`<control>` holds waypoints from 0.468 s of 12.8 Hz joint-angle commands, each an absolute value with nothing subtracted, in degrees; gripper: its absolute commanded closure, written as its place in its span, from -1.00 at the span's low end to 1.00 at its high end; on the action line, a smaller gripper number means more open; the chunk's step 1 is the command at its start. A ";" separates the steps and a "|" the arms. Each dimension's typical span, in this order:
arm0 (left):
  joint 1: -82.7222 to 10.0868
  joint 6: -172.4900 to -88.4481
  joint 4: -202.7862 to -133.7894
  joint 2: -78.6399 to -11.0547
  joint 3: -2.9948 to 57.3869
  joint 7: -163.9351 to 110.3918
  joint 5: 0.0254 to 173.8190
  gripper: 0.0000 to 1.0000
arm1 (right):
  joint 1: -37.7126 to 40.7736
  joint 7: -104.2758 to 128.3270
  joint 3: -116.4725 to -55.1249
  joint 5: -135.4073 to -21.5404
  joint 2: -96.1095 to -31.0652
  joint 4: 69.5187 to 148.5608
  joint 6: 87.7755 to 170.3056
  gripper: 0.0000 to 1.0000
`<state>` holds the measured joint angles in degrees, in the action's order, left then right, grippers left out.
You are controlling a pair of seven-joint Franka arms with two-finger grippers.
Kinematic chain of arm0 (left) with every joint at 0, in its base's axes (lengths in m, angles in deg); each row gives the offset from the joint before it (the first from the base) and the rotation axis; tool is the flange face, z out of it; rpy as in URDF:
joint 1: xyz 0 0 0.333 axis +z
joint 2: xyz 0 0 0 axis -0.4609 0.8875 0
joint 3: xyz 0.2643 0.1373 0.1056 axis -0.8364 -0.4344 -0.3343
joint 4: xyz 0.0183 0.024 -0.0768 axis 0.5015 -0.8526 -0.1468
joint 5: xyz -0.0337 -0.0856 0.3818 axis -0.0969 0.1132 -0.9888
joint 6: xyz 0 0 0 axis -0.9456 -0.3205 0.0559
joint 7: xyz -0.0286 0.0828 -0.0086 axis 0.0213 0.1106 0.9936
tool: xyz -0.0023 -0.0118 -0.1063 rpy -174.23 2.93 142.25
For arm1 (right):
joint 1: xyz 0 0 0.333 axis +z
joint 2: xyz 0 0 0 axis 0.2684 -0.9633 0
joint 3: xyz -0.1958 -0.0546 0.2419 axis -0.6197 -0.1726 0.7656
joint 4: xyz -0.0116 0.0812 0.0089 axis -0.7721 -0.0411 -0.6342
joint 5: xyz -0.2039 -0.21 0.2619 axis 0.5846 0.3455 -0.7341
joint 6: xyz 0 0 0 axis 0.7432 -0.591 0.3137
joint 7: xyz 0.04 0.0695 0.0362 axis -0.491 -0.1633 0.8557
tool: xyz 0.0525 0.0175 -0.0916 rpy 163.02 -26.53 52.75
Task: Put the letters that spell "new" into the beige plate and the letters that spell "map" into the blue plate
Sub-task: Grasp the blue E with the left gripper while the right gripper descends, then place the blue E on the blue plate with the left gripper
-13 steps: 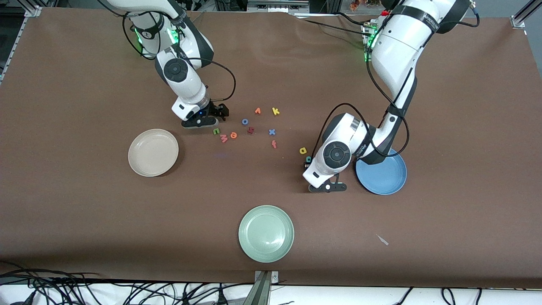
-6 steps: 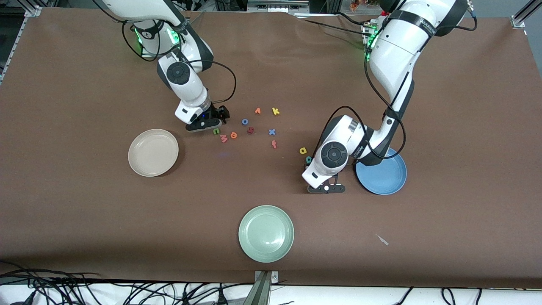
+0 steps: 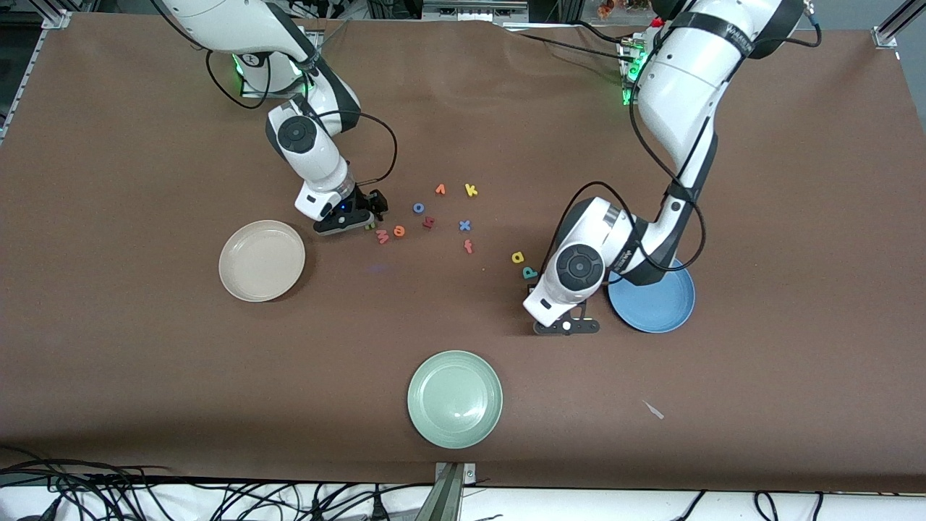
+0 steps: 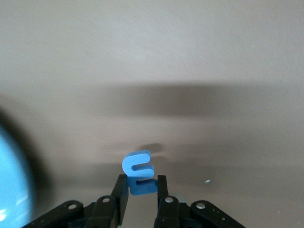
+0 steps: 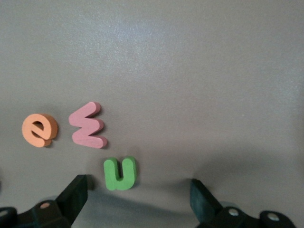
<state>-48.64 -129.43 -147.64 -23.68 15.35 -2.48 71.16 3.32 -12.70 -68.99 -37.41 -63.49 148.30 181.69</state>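
Note:
My left gripper (image 4: 141, 178) is shut on the blue m (image 4: 138, 171), low over the table beside the blue plate (image 3: 655, 300). In the front view the m is hidden under that gripper (image 3: 566, 325). The yellow a (image 3: 518, 257) and teal p (image 3: 529, 272) lie just farther from the camera than it. My right gripper (image 5: 137, 185) stands open over the green n (image 5: 119, 173), which lies between its fingers nearer to one of them. Next to the n are the red w (image 5: 88, 126) and orange e (image 5: 39, 129). The beige plate (image 3: 262, 262) is bare.
Loose letters lie mid-table: a blue o (image 3: 418, 208), an orange one (image 3: 440, 189), a yellow k (image 3: 471, 190), a blue x (image 3: 464, 225), a red f (image 3: 468, 247). A pale green plate (image 3: 454, 399) sits near the front edge.
The left gripper has shut on the blue m and shifted slightly toward the blue plate, uncovering the teal p. The right gripper has moved down over the green n.

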 commanded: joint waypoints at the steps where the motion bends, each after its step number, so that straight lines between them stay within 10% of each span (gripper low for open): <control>1: -45.39 -122.13 -147.76 -29.50 15.37 -10.76 67.30 1.00 | 3.33 -12.08 -68.75 -36.62 -64.38 148.01 182.96 -0.53; 6: -38.97 -118.51 -150.31 -30.48 15.37 -19.33 67.03 1.00 | 3.59 -11.46 -68.75 -36.53 -64.12 147.13 182.79 0.01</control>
